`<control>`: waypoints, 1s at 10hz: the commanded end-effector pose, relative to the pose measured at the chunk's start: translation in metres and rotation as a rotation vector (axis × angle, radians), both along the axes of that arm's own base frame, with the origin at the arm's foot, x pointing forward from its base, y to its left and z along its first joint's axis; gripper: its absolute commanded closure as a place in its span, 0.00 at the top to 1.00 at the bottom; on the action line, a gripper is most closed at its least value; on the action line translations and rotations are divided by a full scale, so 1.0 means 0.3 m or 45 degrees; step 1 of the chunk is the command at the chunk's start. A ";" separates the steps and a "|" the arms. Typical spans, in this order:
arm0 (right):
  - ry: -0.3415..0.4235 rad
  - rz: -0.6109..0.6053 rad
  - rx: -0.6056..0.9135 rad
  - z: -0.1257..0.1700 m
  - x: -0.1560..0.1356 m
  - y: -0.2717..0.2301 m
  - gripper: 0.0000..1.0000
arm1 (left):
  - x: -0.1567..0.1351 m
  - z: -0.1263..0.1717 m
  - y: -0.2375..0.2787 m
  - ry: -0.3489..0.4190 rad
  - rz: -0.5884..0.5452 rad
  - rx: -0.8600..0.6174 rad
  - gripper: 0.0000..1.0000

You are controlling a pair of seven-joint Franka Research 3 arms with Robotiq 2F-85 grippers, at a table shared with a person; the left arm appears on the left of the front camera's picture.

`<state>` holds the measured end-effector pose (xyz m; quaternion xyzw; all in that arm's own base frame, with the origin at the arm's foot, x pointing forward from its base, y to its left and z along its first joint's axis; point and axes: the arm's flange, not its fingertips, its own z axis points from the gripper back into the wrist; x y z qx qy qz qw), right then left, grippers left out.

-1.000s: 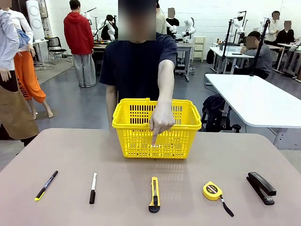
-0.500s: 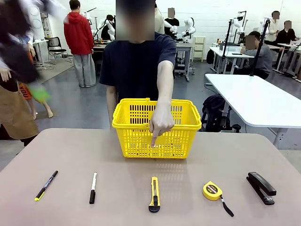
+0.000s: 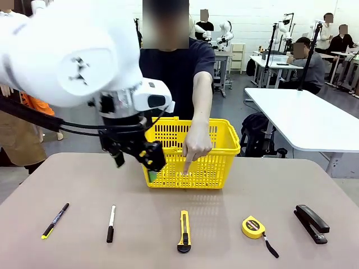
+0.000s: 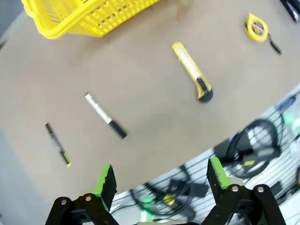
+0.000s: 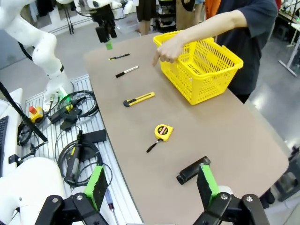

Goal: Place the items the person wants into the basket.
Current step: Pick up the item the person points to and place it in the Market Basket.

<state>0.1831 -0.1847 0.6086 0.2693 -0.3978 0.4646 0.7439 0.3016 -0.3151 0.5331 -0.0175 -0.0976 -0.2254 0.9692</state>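
Note:
The person's hand [image 3: 196,147] points down in front of the yellow basket [image 3: 210,168], toward the yellow-and-black utility knife [image 3: 184,230]. In the same row lie the white-barrelled marker [image 3: 111,223] and the yellow tape measure [image 3: 253,227]. My left gripper [image 3: 136,165] hangs open and holds nothing above the table by the basket's left front corner. Its wrist view looks down past open fingers [image 4: 106,180] on the knife [image 4: 192,71], marker [image 4: 105,116], tape measure [image 4: 257,28] and basket [image 4: 84,18]. My right gripper [image 5: 151,185] is open, held high off the table's side, far from the knife [image 5: 139,99] and tape measure [image 5: 162,132].
A thin pen with a yellow tip [image 3: 55,220] lies at the row's left end and a black stapler [image 3: 311,222] at its right end. Bare tabletop lies between the row and the basket. Cables and equipment sit on the robot's mounting platform beside the table.
My left arm has swung in from the upper left and now hangs low in front of the basket's left side. The person's pointing hand and the items have stayed put.

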 end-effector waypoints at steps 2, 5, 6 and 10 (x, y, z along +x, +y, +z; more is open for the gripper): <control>-0.024 0.022 0.037 0.012 0.004 0.000 1.00 | 0.006 -0.098 -0.079 0.032 0.105 -0.070 1.00; -0.024 0.022 0.037 0.012 0.004 0.000 1.00 | 0.018 -0.107 -0.085 0.057 0.084 -0.067 1.00; -0.024 0.022 0.037 0.012 0.004 0.000 1.00 | 0.018 -0.107 -0.085 0.057 0.084 -0.067 1.00; -0.024 0.022 0.037 0.012 0.004 0.000 1.00 | 0.022 -0.104 -0.078 0.074 0.076 -0.082 1.00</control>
